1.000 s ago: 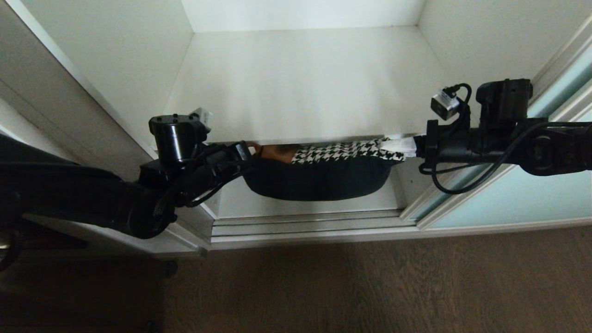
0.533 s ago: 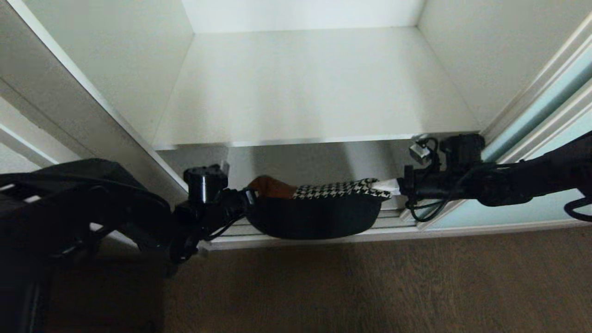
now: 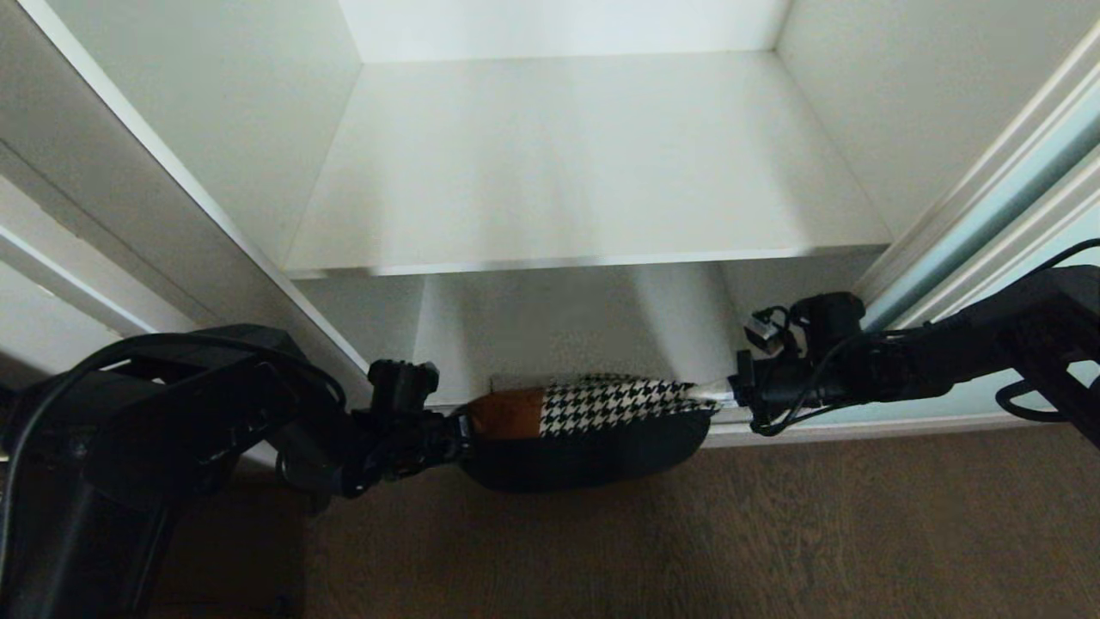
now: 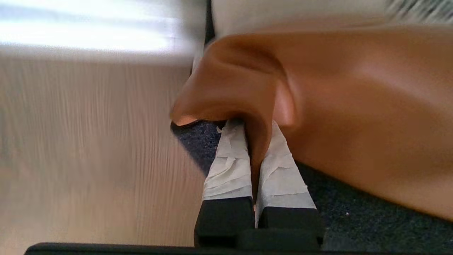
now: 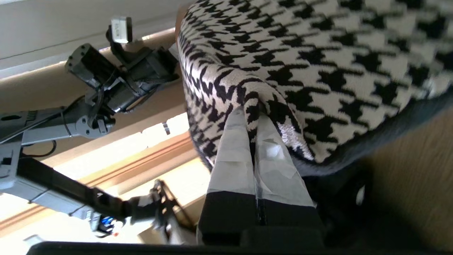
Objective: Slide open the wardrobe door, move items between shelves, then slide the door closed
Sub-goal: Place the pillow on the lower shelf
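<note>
Left arm: I've got it reaching in low from the left side of the head view, forearm roughly level, left gripper (image 3: 455,427) at the cushion's tan end.
Left grip: in the wrist view the taped fingers (image 4: 230,166) are pressed together on a fold of the tan-orange patch, so I'm pinching fabric, not stuffing.
Right arm: it comes in from the right, stretched nearly level, right gripper (image 3: 726,394) at the opposite corner.
Right grip: its white-taped fingers (image 5: 235,156) are squeezed together on a pinch of houndstooth cloth.
Cushion: the cushion (image 3: 593,425) hangs slung between my two grippers, low, in front of the wardrobe's bottom rail (image 3: 791,425) and above the floor; I can't tell whether its belly touches anything.
Materials: woven black-and-white houndstooth on top, smooth tan-orange patch at the left end, plain black underside that sags in a soft rounded curve.
Shelf: the shelf (image 3: 584,172) is a flat matte white board with a thin straight front edge, above and behind the cushion; the shaded compartment under it sits just behind the cushion.
Door: the sliding wardrobe door (image 3: 988,232), frosted pale aqua in a slim pale frame, stands off to the right, behind my right arm.
Surroundings: white side panel (image 3: 112,198) by my left arm; brown wood-grain floor (image 3: 773,533) below.
</note>
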Available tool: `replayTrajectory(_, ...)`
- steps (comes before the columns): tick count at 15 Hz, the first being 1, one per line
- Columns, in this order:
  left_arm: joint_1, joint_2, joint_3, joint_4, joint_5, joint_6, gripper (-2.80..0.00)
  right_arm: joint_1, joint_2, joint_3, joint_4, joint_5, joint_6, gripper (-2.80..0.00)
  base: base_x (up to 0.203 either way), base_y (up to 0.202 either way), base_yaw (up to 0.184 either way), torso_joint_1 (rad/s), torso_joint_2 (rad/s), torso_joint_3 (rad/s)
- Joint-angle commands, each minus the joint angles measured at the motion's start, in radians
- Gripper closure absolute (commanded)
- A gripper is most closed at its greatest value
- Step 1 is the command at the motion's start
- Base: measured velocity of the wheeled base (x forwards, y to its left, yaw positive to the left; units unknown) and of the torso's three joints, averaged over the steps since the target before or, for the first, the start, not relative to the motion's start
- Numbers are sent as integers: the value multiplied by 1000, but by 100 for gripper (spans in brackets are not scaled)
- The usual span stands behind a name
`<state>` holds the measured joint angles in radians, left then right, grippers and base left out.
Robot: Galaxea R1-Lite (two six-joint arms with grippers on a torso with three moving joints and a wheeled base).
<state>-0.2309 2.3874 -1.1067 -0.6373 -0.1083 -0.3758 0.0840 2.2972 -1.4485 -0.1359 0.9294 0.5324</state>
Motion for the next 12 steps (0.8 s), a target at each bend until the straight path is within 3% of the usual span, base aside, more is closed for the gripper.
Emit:
replayTrajectory(1, -2, 1, -43, 159, -9, 1, 0, -2, 4, -12, 56, -10, 4, 0, 0, 0, 0, 0, 0, 0)
replayTrajectory(4, -9, -25, -121, 416, -22, 4, 0, -5, 21, -57, 190, -115, 3, 0, 0, 0, 0, 0, 0, 0)
replayTrajectory(8, -20, -66, -217, 702, -146, 2, 0, -12, 17, -63, 317, -161, 3, 0, 0, 0, 0, 0, 0, 0)
replayTrajectory(10, -19, -46, -340, 835, -176, -4, 0, -13, 35, -78, 323, -210, 2, 0, 0, 0, 0, 0, 0, 0)
replayTrajectory(12, -18, -2, -437, 902, -180, -60, 0, -13, 60, -98, 329, -255, 4, 0, 0, 0, 0, 0, 0, 0)
